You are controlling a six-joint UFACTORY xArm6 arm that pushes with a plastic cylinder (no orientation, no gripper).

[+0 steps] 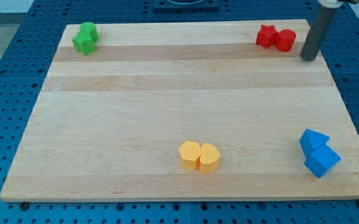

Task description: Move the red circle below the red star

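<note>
At the view's top right, our tip (308,58) stood just right of the red circle (285,40), which touched the red star (266,37); they lay side by side; we had no claw.

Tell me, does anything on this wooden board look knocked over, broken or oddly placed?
Nothing stands out. The blocks sit in four tidy pairs: green ones at the view's top left, red star touching red circle at top right, yellow ones at bottom centre, blue ones at bottom right. My tip rests just right of the red circle.

My tip (308,58) just right of the red circle (285,40) (touching the red star (266,36)).
</note>
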